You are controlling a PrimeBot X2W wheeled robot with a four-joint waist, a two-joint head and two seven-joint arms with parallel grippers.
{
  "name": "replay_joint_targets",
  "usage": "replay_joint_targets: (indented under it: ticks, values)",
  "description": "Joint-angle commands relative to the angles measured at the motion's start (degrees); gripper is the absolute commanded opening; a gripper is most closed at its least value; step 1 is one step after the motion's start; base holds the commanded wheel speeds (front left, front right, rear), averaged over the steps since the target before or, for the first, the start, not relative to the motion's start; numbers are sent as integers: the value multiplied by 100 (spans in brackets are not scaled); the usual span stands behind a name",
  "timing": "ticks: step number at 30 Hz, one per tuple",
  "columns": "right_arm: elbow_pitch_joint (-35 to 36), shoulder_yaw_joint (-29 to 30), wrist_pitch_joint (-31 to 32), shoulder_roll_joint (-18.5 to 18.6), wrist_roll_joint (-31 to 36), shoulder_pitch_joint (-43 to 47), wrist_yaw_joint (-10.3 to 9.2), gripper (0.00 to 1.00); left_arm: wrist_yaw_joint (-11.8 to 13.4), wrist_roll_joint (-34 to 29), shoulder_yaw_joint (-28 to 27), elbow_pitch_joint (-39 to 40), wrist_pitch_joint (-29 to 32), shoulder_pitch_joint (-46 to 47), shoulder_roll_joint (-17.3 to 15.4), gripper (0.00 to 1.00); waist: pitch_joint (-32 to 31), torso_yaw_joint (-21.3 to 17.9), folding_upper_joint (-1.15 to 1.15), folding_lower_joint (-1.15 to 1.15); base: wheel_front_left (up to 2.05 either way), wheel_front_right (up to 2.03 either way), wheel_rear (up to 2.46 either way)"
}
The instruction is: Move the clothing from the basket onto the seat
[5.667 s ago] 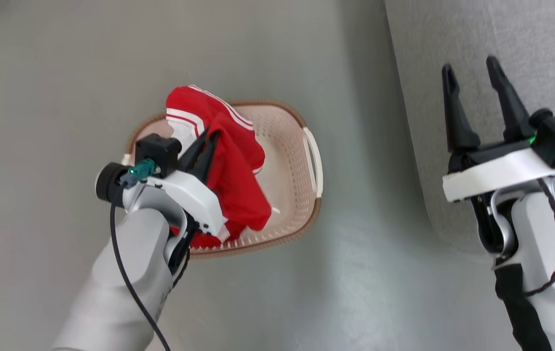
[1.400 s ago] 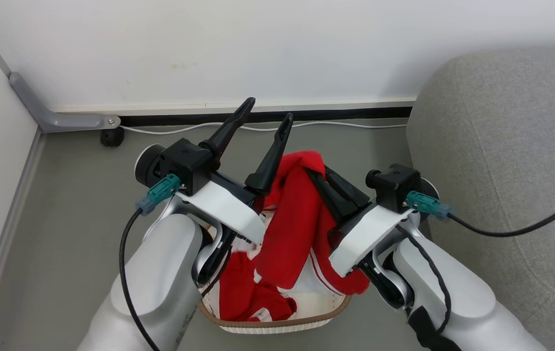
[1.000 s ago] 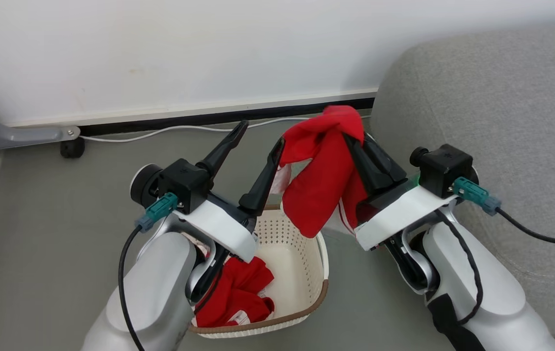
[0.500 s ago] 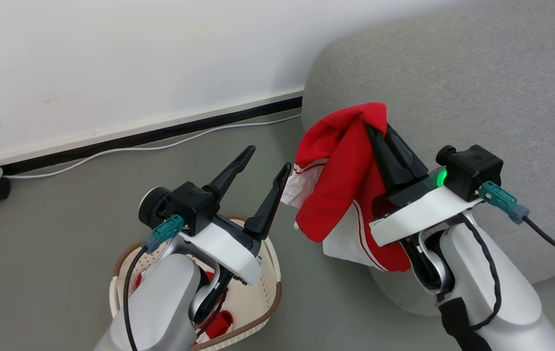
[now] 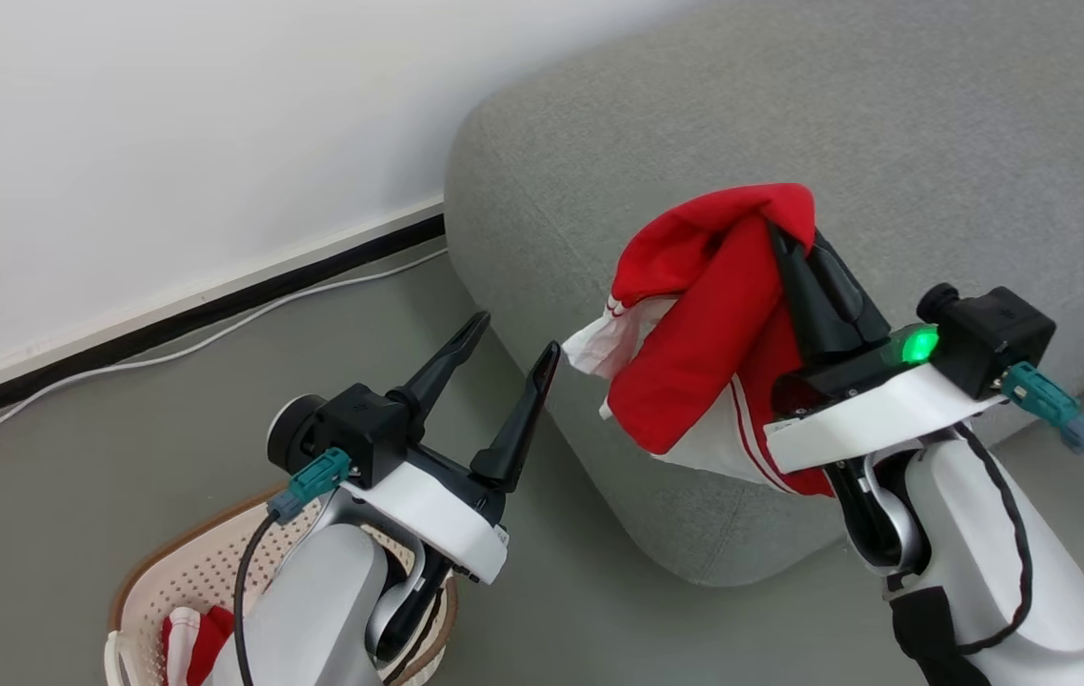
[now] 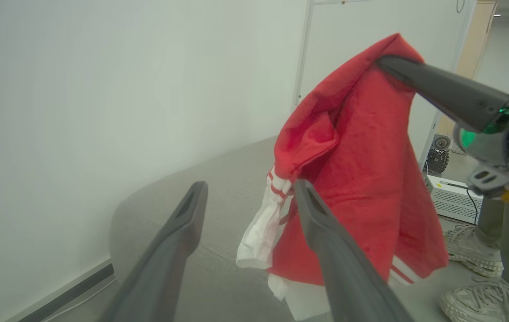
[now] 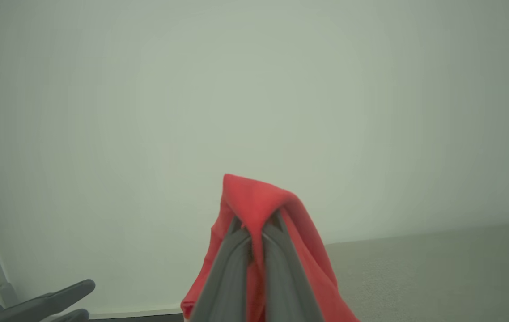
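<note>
Basket: the cream perforated laundry basket point(image 5: 137, 595) sat on the floor at the near left, under the left forearm, with a red-and-white piece point(image 5: 188, 640) lying inside.
Left gripper: the left gripper point(image 5: 515, 335) hovered beyond the basket, fingers spread wide and empty, with the tips near the hanging cloth but apart from it.
Right gripper: the right gripper point(image 5: 794, 238) was pinched together on a fold of the red striped garment point(image 5: 694, 353), which draped from the tips down over its fingers.
Garment position: it hung over the grey sofa point(image 5: 885, 114) at its near rounded corner, and contact could not be told.
Best move: probably to carry it further in over the cushion and lower it until the hem rested before parting the fingers.
Risk: let go here, it would likely slide off the corner. The drape might also snag the fingers on withdrawal.
</note>
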State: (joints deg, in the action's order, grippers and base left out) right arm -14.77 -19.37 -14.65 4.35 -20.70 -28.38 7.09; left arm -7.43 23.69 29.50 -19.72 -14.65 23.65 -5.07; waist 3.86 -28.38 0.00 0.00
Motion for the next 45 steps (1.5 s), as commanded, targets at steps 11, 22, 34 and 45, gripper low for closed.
replay_joint_targets:
  ticks: [11,22,34,45]
  values:
    - [851,842,-35,112,392,230,40,0,-6,47,135,181,-35,355,-66,100,323,-282,0,0,0,0,0]
    - [587,1482,-35,383,588,-331,40,0,-6,87,189,347,-35,213,-220,100,629,-262,0,0,0,0,0]
    - [41,2345,-35,732,744,-1246,40,0,-6,17,346,434,-35,382,-471,100,1336,44,0,0,0,0,0]
    - [-562,3170,-35,933,992,-2244,40,0,-6,9,672,443,-35,917,-749,100,2382,330,0,0,0,0,0]
